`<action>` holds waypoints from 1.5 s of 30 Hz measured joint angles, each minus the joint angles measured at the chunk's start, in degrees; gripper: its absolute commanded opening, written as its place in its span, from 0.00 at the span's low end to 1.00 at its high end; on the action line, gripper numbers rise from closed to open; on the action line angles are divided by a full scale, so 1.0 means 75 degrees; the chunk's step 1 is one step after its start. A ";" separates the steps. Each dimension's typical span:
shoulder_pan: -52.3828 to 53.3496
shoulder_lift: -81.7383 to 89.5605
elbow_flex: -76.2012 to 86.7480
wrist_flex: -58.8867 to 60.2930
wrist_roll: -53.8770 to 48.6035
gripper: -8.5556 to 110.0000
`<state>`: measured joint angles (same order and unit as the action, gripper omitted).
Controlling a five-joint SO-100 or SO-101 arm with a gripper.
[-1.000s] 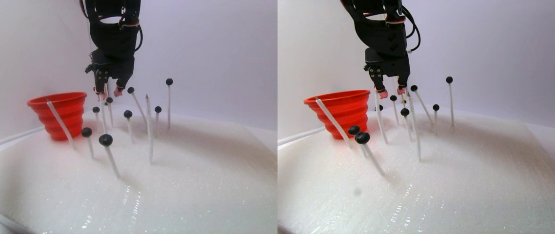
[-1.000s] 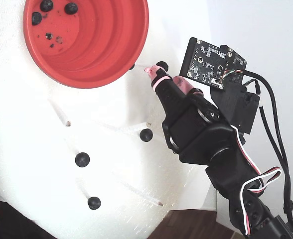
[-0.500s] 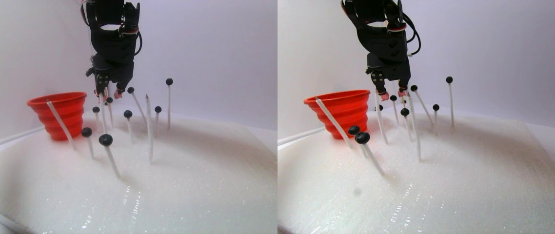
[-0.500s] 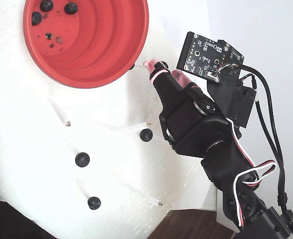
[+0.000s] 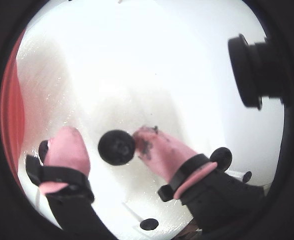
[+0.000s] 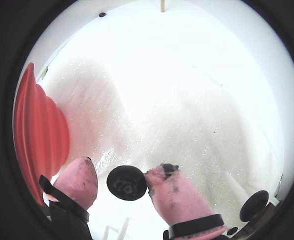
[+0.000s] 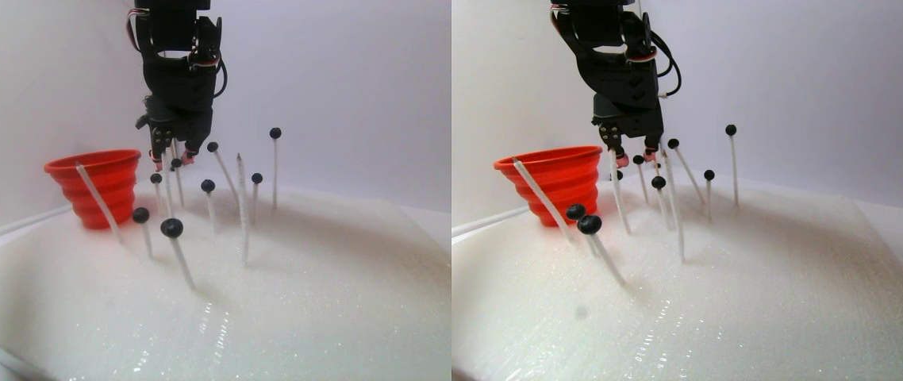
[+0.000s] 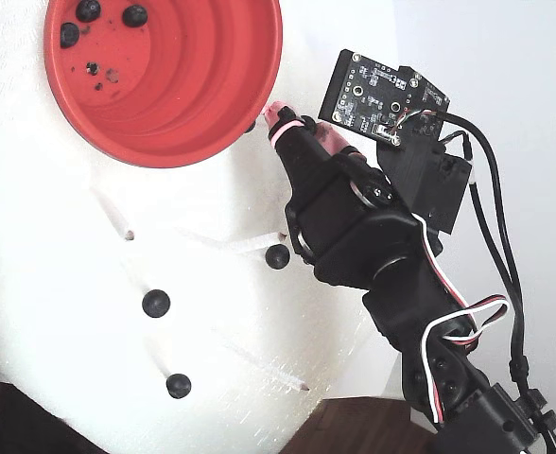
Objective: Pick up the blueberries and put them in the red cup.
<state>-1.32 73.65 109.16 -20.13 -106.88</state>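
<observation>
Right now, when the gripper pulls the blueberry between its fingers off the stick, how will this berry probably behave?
The blueberry is small and round, so it may slip or roll from the gripper, whose pink fingers barely touch it. Its thin stick will probably bend first.

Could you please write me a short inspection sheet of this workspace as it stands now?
Surface: white foam sheet, white sticks planted in it.
Job's things: blueberries on stick tips; three in the red cup, which stands upright.
Clutter: nothing seen.
Grippers: gripper open, pink fingertips either side of one blueberry.
Cables: black and red-white wires along the arm.
Surroundings: plain white wall.
</observation>
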 measured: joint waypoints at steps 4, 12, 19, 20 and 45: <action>0.0000 0.0000 -0.0035 0.0000 0.0000 0.21; 0.0000 -0.0188 -0.0047 0.0000 -0.0105 0.19; 0.0000 -0.0188 -0.0047 0.0000 -0.0117 0.19; 0.0000 -0.0188 -0.0047 0.0000 -0.0117 0.20; 0.0000 -0.0188 -0.0047 -0.0129 -0.0047 0.18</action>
<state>-1.32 72.25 108.81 -21.09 -107.23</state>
